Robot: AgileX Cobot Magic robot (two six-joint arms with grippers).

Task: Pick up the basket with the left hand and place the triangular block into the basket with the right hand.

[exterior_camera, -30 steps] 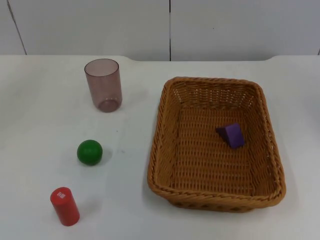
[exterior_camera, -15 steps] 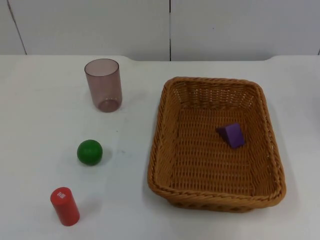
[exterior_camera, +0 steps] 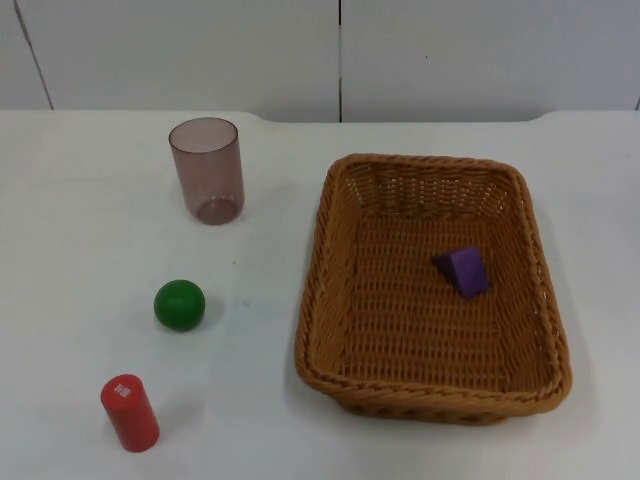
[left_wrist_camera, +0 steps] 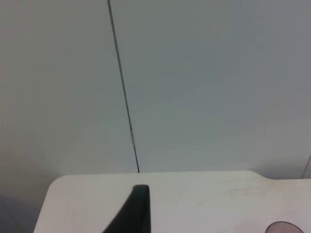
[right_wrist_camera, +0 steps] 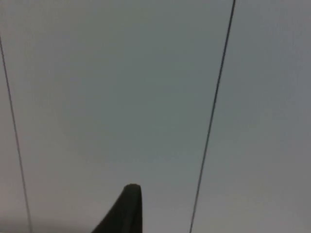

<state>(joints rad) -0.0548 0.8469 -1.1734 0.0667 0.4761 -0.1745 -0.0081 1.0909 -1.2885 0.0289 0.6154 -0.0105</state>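
Standing nearest on the table (exterior_camera: 80, 200) is a red cylinder (exterior_camera: 129, 412), with a green ball (exterior_camera: 179, 304) beyond it. To their right sits the basket (exterior_camera: 433, 390), holding the purple block (exterior_camera: 464, 270) on its woven floor, right of centre. Farther back stands a tinted cup (exterior_camera: 207, 169), then the grey wall (exterior_camera: 200, 50). Both arms wait: left gripper (left_wrist_camera: 133, 213) faces the table's far edge, right gripper (right_wrist_camera: 124, 211) the wall; whether either is open I cannot tell.

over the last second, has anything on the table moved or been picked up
Nothing visibly changed. The purple triangular block lies inside the basket as before, and the cup, green ball and red cylinder sit where they were.
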